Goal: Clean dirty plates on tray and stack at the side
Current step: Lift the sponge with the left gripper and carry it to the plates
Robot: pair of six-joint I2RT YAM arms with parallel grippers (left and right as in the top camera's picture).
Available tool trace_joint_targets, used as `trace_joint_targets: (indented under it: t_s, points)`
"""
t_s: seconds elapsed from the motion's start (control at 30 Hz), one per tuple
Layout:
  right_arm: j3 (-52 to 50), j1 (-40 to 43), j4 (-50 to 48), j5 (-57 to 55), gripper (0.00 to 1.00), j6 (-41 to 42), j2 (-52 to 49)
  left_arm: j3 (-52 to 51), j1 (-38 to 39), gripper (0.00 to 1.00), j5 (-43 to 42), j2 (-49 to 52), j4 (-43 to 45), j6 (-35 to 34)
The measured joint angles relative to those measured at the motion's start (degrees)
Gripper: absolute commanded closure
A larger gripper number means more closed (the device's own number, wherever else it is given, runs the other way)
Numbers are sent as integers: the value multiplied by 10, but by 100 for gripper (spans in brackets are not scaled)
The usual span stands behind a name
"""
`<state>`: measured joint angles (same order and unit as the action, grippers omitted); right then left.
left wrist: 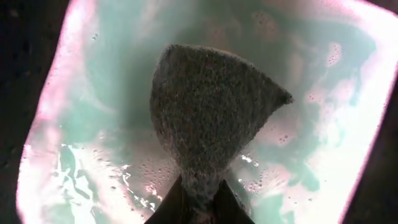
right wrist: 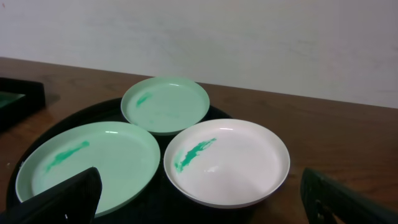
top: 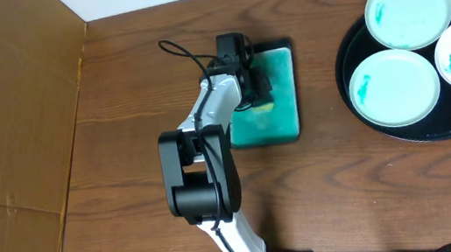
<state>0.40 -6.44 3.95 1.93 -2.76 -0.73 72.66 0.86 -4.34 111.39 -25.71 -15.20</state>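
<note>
Across the right end of the wooden counter (top: 135, 112) sits the round black tray (top: 351, 46). It carries all three plates (top: 394, 87), side by side and face up, each with a teal smear. Mid-counter lies the rectangular teal dish (top: 282, 122), wet and soapy. Over it the left fingers (left wrist: 168, 208) pinch a dark grey sponge (left wrist: 211, 112); whether it touches the suds is unclear. Beside the tray, the right fingers (right wrist: 68, 196) stand wide apart, holding nothing.
</note>
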Motion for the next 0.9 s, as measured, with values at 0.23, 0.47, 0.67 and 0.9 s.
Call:
trace_joint_targets:
  t_s: [0.23, 0.47, 0.67, 0.9]
  points:
    - [0, 0, 0, 0, 1, 0, 0, -8, 0, 93, 0, -103, -11, -1]
    - [0, 0, 0, 0, 1, 0, 0, -8, 0, 93, 0, -225, -13, -17]
    - [0, 0, 0, 0, 1, 0, 0, -8, 0, 93, 0, -207, -37, -30]
    - [0, 0, 0, 0, 1, 0, 0, -17, 0, 93, -4, -82, -25, -30]
